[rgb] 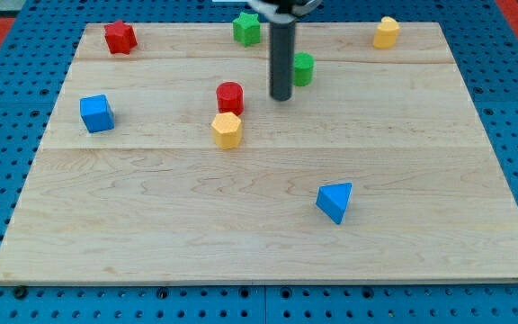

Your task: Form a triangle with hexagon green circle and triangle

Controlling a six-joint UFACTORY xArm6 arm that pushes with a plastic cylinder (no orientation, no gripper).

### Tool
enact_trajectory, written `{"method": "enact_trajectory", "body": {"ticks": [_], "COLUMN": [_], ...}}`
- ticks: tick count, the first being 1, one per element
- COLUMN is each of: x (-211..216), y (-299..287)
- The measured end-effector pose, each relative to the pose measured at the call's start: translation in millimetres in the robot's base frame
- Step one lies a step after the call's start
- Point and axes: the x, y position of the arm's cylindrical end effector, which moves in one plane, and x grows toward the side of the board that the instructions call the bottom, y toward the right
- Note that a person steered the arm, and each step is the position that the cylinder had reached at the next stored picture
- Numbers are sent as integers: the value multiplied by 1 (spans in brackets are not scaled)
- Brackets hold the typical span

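There are no jaws on my arm, so there is no open or closed state to report; it ends in a straight dark rod, and my tip [281, 97] rests on the bench [268, 243] in the upper middle of the view.

Just to the view's right of my tip, touching or nearly touching the rod, sits the green circle [303, 68], partly hidden behind the rod. To the view's left of my tip, near but apart from it, stands the red cylinder [230, 96]. Directly below that cylinder, just beside it, is the yellow hexagon [227, 130]; I cannot tell whether the two touch.

Toward the view's top, just left of the rod's upper part, is a green star-shaped block [247, 28], close to the bench's far edge.

The blue triangle [334, 201] lies well apart from my tip, toward the view's bottom and right, alone on the lower half of the bench.

Further out, a blue cube [97, 113] sits near the view's left edge of the bench. A red block [120, 37], its shape irregular and hard to make out, sits in the top left corner. A yellow block [386, 32], its shape unclear, sits near the top right corner.
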Motion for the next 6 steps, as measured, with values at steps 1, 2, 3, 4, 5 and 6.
{"method": "enact_trajectory", "body": {"ticks": [1, 2, 3, 4, 5, 6], "x": [-22, -48, -30, 14, 29, 31], "y": [-71, 9, 100, 109, 109, 46]}}
